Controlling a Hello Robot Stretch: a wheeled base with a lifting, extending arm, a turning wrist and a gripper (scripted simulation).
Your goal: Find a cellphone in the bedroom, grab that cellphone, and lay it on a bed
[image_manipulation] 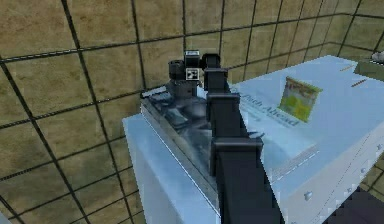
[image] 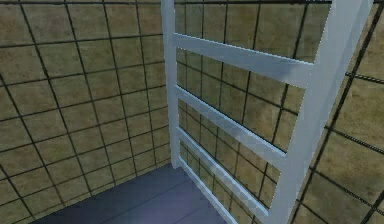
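Ok so looking ahead there's a wall (image: 80, 90) of tan tiles with dark grout, and a white ladder-looking frame (image: 322, 100) with flat rungs runs up the forward view's right half, with a strip of blue-grey floor (image: 140, 205) at the bottom. Out on the arm side, the dark arm (image_manipulation: 235, 140) rises from the bottom edge across a white table (image_manipulation: 300, 140) that stands against the same kind of tiled wall. At the arm's far end sit the two small white squares (image_manipulation: 190, 72), and the fingers (image_manipulation: 177, 82) are just left of them, over the table's back corner. A dark, glossy flat slab (image_manipulation: 180, 125) lies on the table right there at the fingers, so I can't tell whether they've got anything. Farther along the tabletop is a small yellow-green box or book (image_manipulation: 300, 97), then a thin pen-like stick (image_manipulation: 358, 82), and a greenish thing (image_manipulation: 372, 68) at the picture's right edge. As for the cellphone, honestly I can't tell whether any of these is it.
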